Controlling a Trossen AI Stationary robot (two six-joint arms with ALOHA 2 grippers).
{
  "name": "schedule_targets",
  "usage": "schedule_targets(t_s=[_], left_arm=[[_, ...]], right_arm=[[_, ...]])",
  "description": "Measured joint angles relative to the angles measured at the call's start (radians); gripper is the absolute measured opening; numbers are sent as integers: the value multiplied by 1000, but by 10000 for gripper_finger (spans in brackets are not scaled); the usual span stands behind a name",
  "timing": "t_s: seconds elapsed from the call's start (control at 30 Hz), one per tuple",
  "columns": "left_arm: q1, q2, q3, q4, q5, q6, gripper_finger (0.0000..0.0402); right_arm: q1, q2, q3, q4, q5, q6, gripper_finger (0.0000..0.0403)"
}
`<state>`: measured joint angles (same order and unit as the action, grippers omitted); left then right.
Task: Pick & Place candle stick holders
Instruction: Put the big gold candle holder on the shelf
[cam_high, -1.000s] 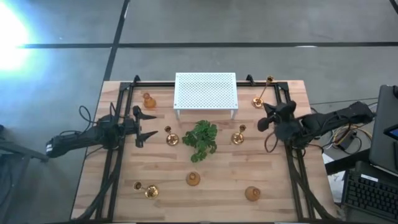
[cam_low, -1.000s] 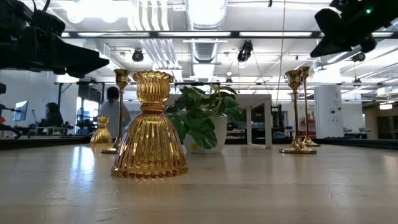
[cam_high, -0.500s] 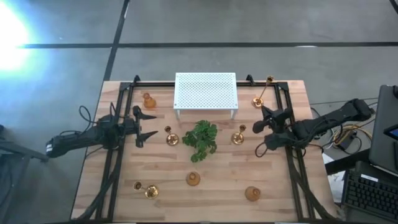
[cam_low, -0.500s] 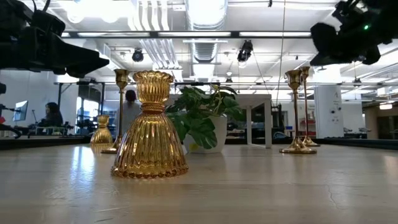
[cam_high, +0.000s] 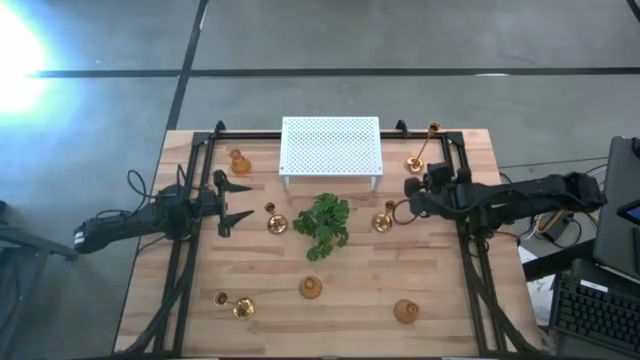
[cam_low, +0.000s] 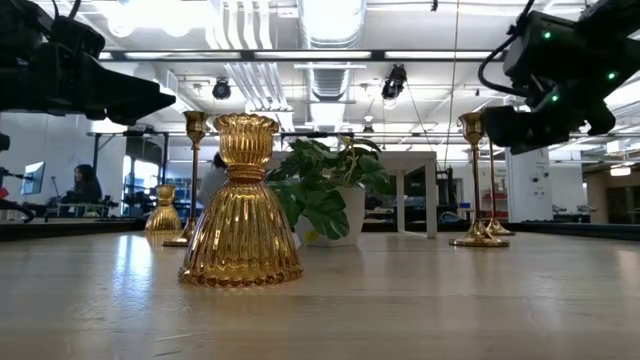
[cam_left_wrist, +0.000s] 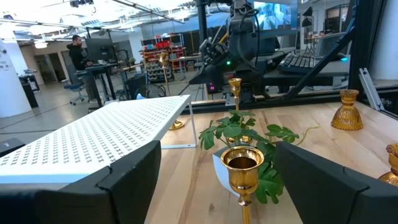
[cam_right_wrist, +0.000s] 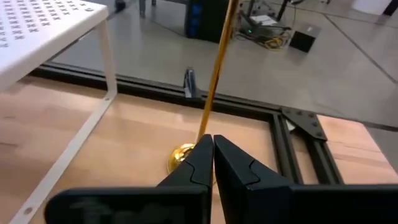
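Observation:
Several gold candle stick holders stand on their bases on the wooden table (cam_high: 200, 330). My right gripper (cam_high: 408, 190) is shut and holds nothing; it hangs near the far right corner, close to a tall thin holder (cam_high: 420, 155). Its thin stem (cam_right_wrist: 217, 62) and round base (cam_right_wrist: 180, 157) rise just beyond the fingertips (cam_right_wrist: 213, 149). A short holder (cam_high: 385, 218) stands on the gripper's near side. At the left, my left gripper (cam_high: 248, 201) waits open and level, with another short holder (cam_left_wrist: 242, 167) just ahead of its fingers. A squat ribbed holder (cam_low: 240, 205) fills the low view.
A white perforated stand (cam_high: 331, 150) stands at the far middle and a green plant (cam_high: 322, 225) at the centre. More holders stand at far left (cam_high: 239, 160), near left (cam_high: 232, 303), near middle (cam_high: 310, 288) and near right (cam_high: 404, 311). Black rails (cam_high: 470, 270) run along both sides.
My right gripper has swung toward the table's left and sunk lower, tipping its fingers downward, and now stands next to the tall holder at the far right. It has stayed shut. No holder has moved.

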<state>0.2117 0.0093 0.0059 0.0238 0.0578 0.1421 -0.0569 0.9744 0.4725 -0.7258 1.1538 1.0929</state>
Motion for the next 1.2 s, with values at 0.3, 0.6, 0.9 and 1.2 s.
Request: schedule_targets(t_s=[0.3,0.6,0.9,1.2], left_arm=[[0,0,0,0,0,0,319],[0,0,0,-1,0,0,319],[0,0,0,-1,0,0,319],[0,0,0,-1,0,0,319]], right_arm=[[-10,-107,9,3,-46,-74,19],[-11,-274,9,6,-67,-283,128],[-115,-344,5,13,-141,-428,212],[-317,-335,-20,299,-360,-725,210]])
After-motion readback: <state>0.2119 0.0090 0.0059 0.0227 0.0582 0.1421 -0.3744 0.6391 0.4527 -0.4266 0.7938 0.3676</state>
